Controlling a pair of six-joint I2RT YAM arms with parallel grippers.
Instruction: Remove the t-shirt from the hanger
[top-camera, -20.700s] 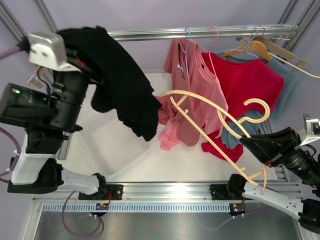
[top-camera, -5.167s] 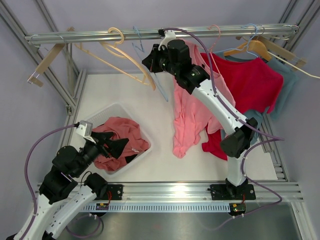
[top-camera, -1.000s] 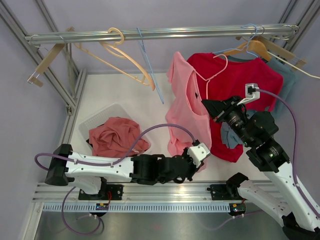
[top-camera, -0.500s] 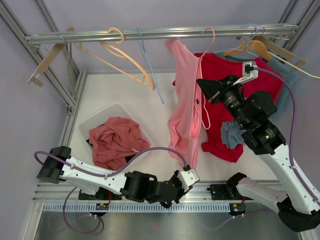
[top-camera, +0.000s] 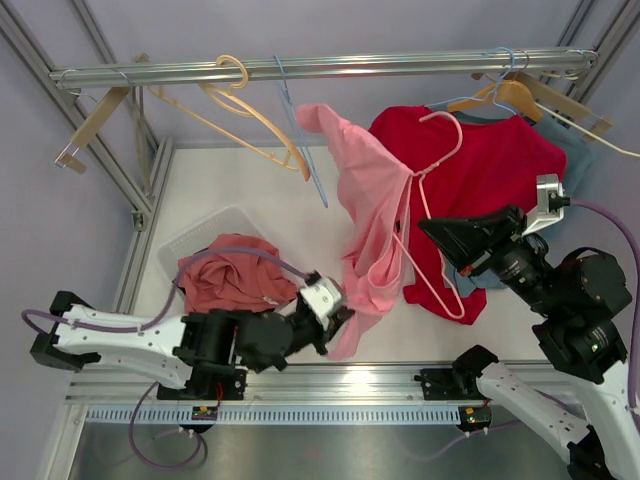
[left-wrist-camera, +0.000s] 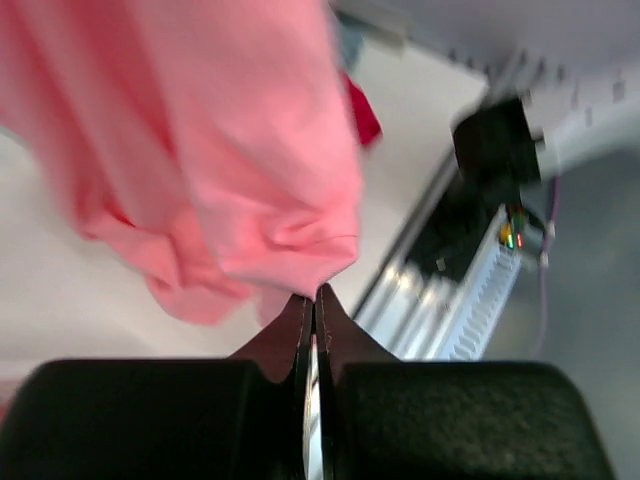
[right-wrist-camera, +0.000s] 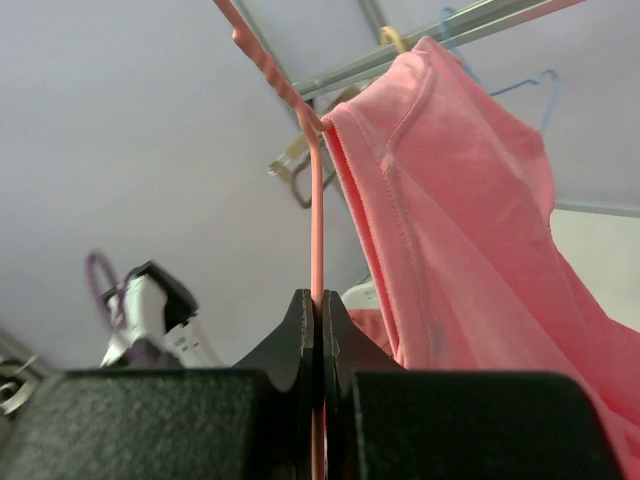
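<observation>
The pink t-shirt hangs slack in mid-air between my two grippers, its upper part bunched out to the left. The thin pink wire hanger sits off the rail, its hook over the red shirt and its lower loop to the right of the pink cloth. My right gripper is shut on the hanger wire, with the t-shirt draped beside it. My left gripper is shut on the t-shirt's bottom hem; the left wrist view shows the fingertips pinching pink fabric.
A white basket at the front left holds a salmon garment. The rail carries empty beige and blue hangers, a red t-shirt and a teal one. A wooden hanger hangs far left.
My right gripper dropped down and right, taking the hanger below the rail. My left gripper pulled the hem left and up. The shirt's top swung left, away from the hanger.
</observation>
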